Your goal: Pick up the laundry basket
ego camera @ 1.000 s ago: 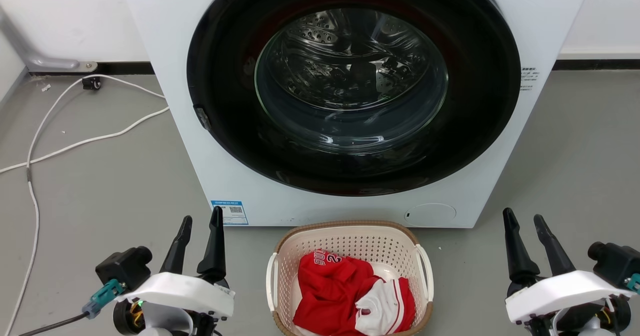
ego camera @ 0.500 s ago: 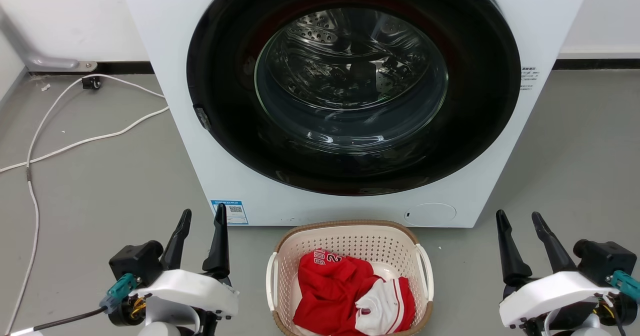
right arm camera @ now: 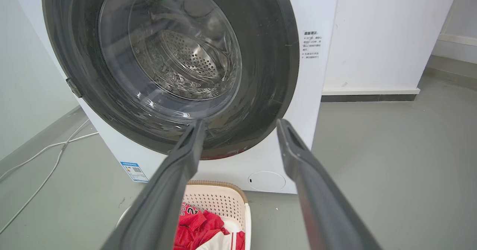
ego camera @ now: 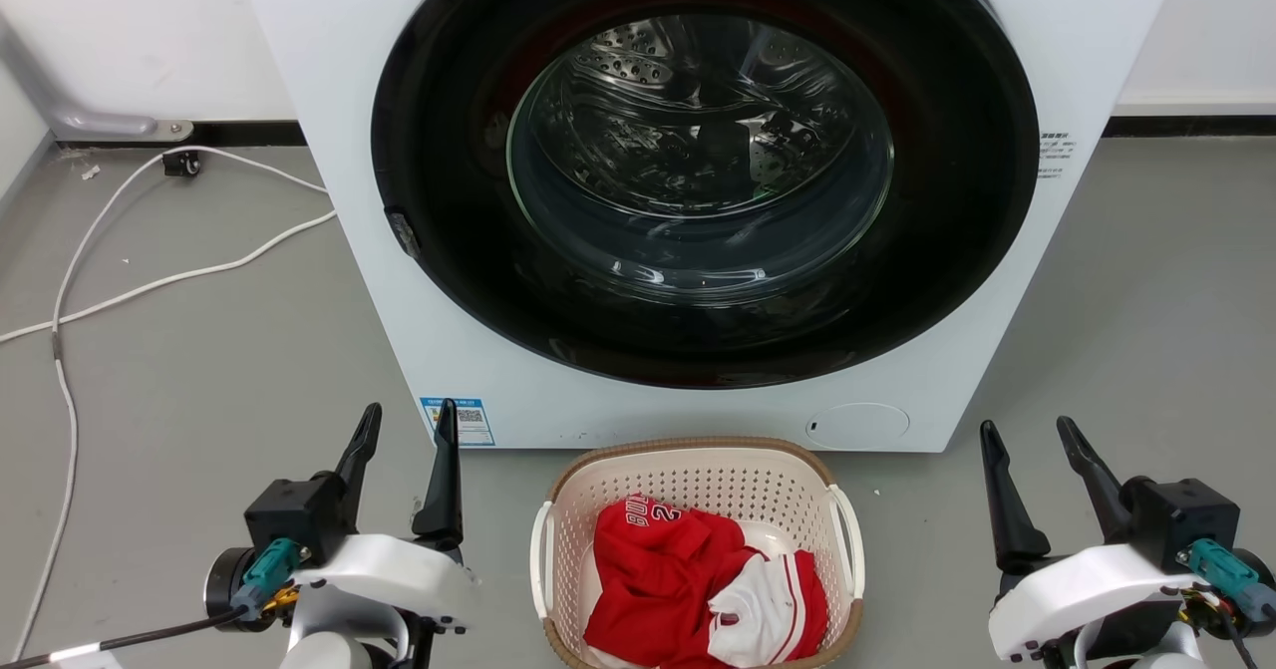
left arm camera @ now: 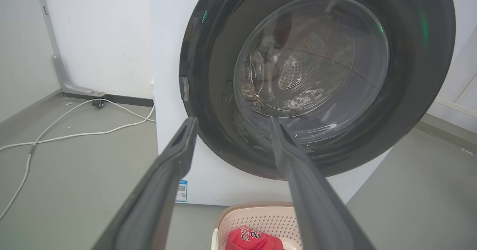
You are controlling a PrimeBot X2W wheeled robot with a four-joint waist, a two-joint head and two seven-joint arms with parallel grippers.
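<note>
The left gripper (ego camera: 409, 408) hovers with its two dark fingers spread apart and nothing between them, off the lower left corner of the washing machine (ego camera: 329, 101), its tips near the blue label (ego camera: 458, 422) on the machine's front. The right gripper (ego camera: 1026, 423) is likewise spread and empty, off the machine's lower right corner. The laundry basket (ego camera: 698, 480) sits on the grey floor (ego camera: 199, 380) just in front of the machine, under its round glass door (ego camera: 698, 151), between the two grippers and apart from both. A crumpled red garment (ego camera: 658, 579) and a white one (ego camera: 763, 609) lie inside it. A white cable (ego camera: 150, 285) trails across the floor on the machine's left side.
</note>
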